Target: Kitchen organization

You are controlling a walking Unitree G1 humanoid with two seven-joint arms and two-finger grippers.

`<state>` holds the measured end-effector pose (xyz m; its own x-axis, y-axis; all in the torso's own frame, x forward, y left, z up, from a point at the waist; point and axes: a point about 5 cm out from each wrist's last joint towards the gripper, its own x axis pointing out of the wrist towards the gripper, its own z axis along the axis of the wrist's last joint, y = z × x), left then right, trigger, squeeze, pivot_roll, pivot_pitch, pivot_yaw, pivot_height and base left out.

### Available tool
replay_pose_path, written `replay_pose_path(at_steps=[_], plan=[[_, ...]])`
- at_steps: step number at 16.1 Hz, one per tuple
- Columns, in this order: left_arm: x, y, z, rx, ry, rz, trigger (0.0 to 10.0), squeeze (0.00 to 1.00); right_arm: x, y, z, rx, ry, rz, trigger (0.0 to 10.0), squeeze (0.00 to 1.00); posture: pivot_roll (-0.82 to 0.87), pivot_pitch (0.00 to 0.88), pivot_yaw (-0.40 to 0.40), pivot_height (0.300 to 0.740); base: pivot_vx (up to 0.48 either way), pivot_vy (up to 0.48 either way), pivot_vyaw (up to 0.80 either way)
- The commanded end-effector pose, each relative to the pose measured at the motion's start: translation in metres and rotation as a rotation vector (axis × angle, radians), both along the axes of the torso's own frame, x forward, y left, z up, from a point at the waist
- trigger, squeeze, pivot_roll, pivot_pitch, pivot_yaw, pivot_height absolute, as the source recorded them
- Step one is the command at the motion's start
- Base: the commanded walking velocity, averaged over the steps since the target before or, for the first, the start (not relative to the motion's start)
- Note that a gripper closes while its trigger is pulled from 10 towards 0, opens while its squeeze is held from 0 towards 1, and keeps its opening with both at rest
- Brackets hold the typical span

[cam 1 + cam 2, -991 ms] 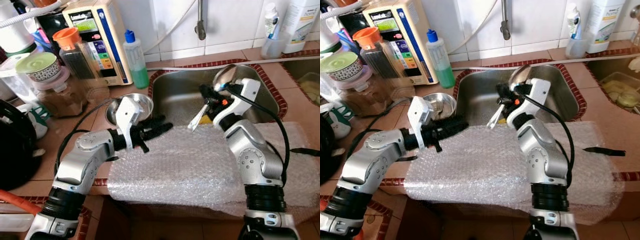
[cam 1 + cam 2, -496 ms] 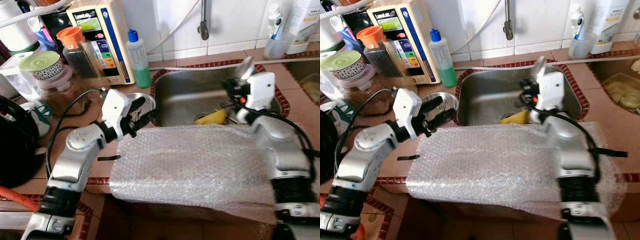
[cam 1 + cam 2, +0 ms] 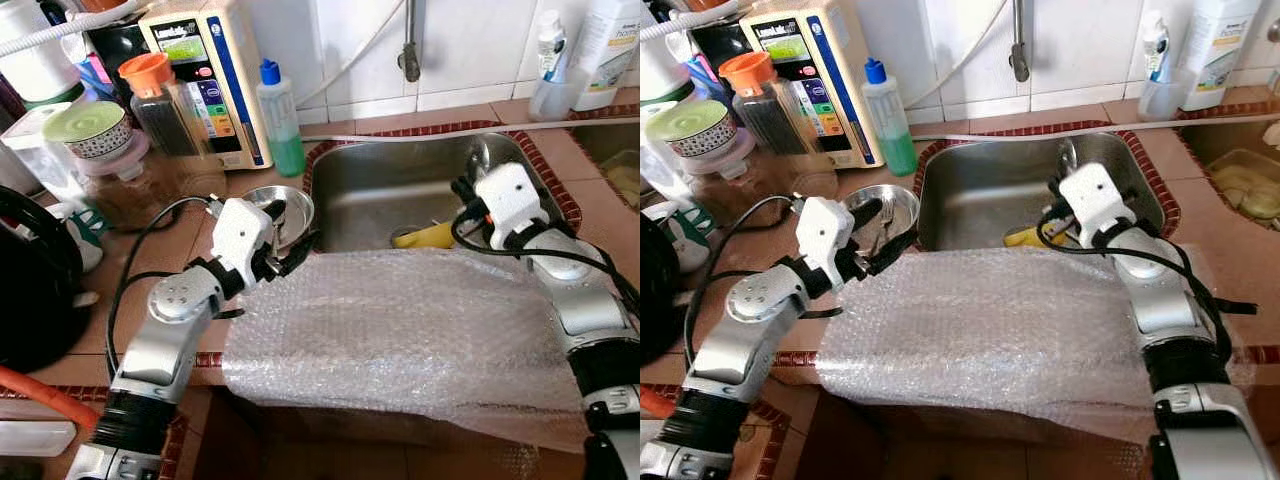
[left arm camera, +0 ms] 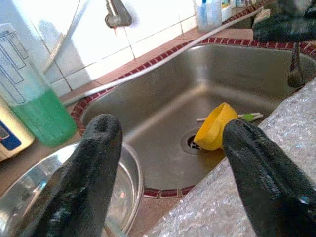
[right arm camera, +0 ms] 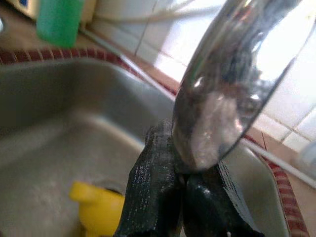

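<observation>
Right tool point(image 5: 180, 182): clamped on spoon point(image 5: 232, 79), now swung to frame right above sink point(image 3: 370, 185); relocation underway. Left tool point(image 4: 168, 173): fingers apart, nearer steel bowl point(image 3: 285, 203).

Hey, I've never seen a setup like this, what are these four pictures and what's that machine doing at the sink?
This is a humanoid robot with two silver arms, standing at a tiled kitchen counter. Two pictures come from cameras on its head, looking down. The other two come from cameras on its wrists, looking along its black fingers. A sheet of clear bubble wrap lies over the counter edge before the steel sink. In the sink lies a yellow funnel-like piece. The right gripper is shut on a shiny metal spoon, held over the sink. The left gripper is open beside a round steel bowl.
</observation>
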<state>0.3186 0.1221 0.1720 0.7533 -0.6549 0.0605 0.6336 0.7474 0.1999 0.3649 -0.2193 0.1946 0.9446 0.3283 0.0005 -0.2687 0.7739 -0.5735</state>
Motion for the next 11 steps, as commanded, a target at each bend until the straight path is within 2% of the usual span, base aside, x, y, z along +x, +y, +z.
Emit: replay_pose_path(at_steps=[1, 4, 5, 6, 7, 8, 10, 11], plan=[[-0.001, 0.002, 0.0, 0.01, -0.007, 0.015, 10.0, 1.0, 0.002, -0.003, -0.008, -0.044, 0.038, -0.008, 0.0, 0.0, -0.27, 0.101, 0.198, 0.74, 0.0, 0.0, 0.0], [0.003, 0.002, -0.003, 0.022, -0.014, 0.062, 10.0, 1.0, 0.002, -0.015, -0.024, -0.148, 0.082, -0.064, 0.3, 0.0, -0.26, 0.1, 0.196, 0.74, 0.0, 0.0, 0.0], [0.004, 0.001, -0.004, 0.022, -0.013, 0.071, 10.0, 1.0, 0.0, -0.018, -0.031, -0.171, 0.11, -0.074, 4.7, 0.0, -0.27, 0.1, 0.196, 0.74, 0.0, 0.0, 0.0], [0.004, 0.001, -0.004, 0.021, -0.013, 0.072, 10.0, 1.0, 0.0, -0.019, -0.033, -0.172, 0.119, -0.077, 4.7, 0.0, -0.27, 0.1, 0.196, 0.74, 0.0, 0.0, 0.0], [0.003, 0.0, -0.007, 0.024, -0.009, 0.076, 10.0, 1.0, -0.003, -0.021, -0.04, -0.182, 0.154, -0.065, 10.0, 0.16, -0.27, 0.1, 0.189, 0.74, 0.0, 0.0, 0.0], [0.003, 0.0, -0.009, 0.027, -0.006, 0.079, 10.0, 1.0, -0.004, -0.022, -0.046, -0.181, 0.191, -0.055, 10.0, 1.0, -0.27, 0.102, 0.183, 0.74, 0.0, 0.0, 0.0], [0.004, -0.002, -0.011, 0.024, -0.009, 0.093, 10.0, 1.0, -0.008, -0.023, -0.059, -0.215, 0.268, -0.031, 10.0, 1.0, -0.28, 0.103, 0.175, 0.74, 0.0, 0.0, 0.0], [0.004, -0.002, -0.011, 0.023, -0.009, 0.094, 10.0, 1.0, -0.009, -0.024, -0.06, -0.223, 0.274, -0.03, 10.0, 1.0, -0.28, 0.103, 0.175, 0.74, 0.0, 0.0, 0.0]])
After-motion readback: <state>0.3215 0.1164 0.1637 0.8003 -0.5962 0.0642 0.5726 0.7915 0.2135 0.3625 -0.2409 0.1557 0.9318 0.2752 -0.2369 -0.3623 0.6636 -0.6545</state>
